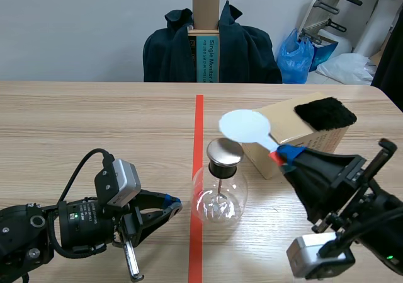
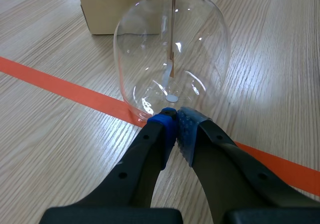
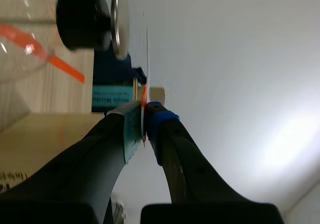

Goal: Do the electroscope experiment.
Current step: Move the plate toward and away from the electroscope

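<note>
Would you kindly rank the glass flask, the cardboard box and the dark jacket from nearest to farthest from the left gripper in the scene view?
1. Glass flask, right ahead of the left gripper.
2. Cardboard box, behind the flask on the right side of the table.
3. Dark jacket, draped beyond the table's far edge.

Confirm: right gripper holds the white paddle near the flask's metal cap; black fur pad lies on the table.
Wrong in one respect: the scene view shows the black fur pad atop the cardboard box. The right gripper does hold the white paddle near the metal cap.
</note>
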